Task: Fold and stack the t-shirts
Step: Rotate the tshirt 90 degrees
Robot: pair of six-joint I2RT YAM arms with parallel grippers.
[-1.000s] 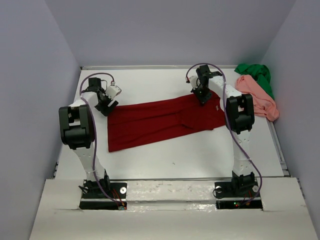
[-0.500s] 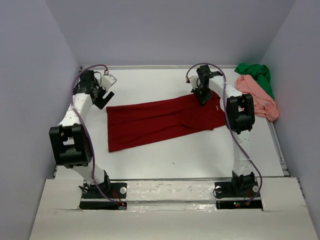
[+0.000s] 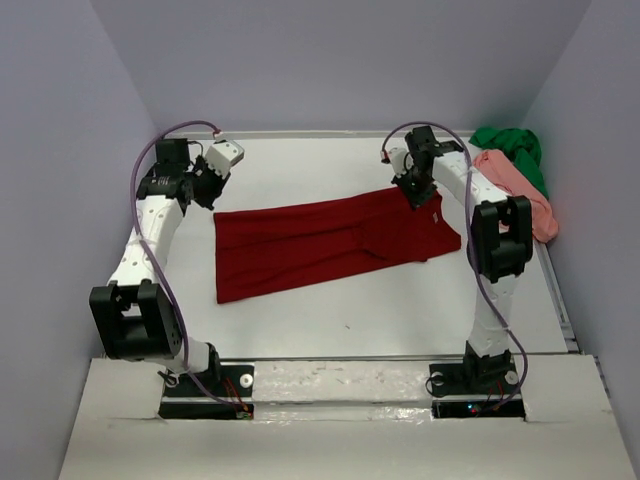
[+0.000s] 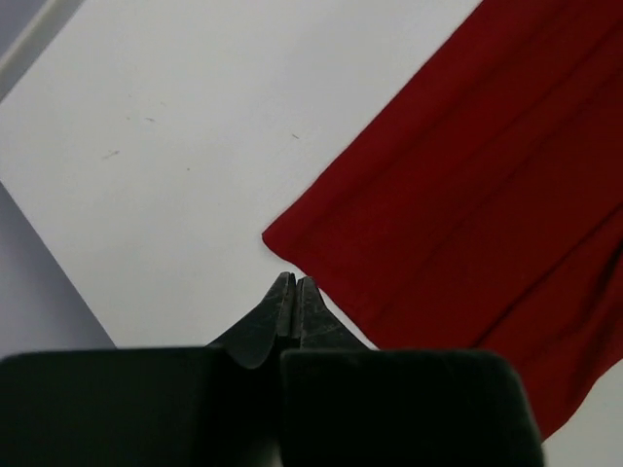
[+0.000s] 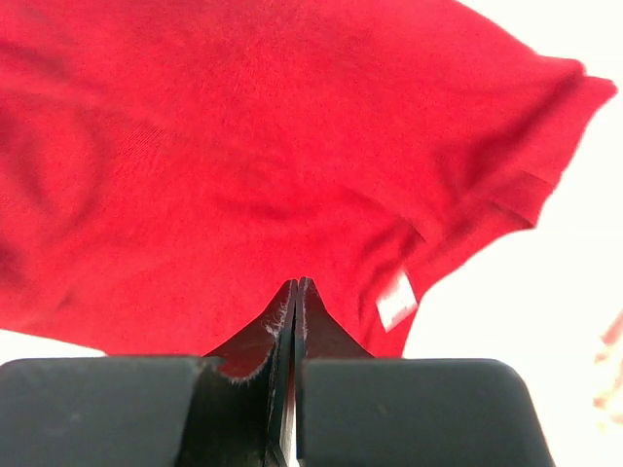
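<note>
The red shirt (image 3: 320, 245) lies flat on the white worktop (image 3: 350, 310), a long band folded lengthwise. It slants from lower left to upper right across the middle of the top view. At the upper right edge of that view the pink shirt (image 3: 520, 195) lies crumpled. The green shirt (image 3: 515, 148) is bunched just behind it and touches it. Both are apart from the red one.

The left arm (image 3: 150, 230) reaches up the left side. Its left jaws sit at the upper left, just off the red shirt's upper-left corner. In the left wrist view the fingers (image 4: 282, 311) are pressed together with nothing between them. Their tips point at the cloth's corner, with bare worktop to the left.

The right arm (image 3: 490, 240) reaches to the shirt's upper right end. In the right wrist view the right jaws are closed tight at the near edge of the red cloth and hover just above it, holding nothing. The cloth fills most of the frame. A small white label (image 5: 394, 309) shows just right of the fingertips, and bare worktop shows at the right.
</note>
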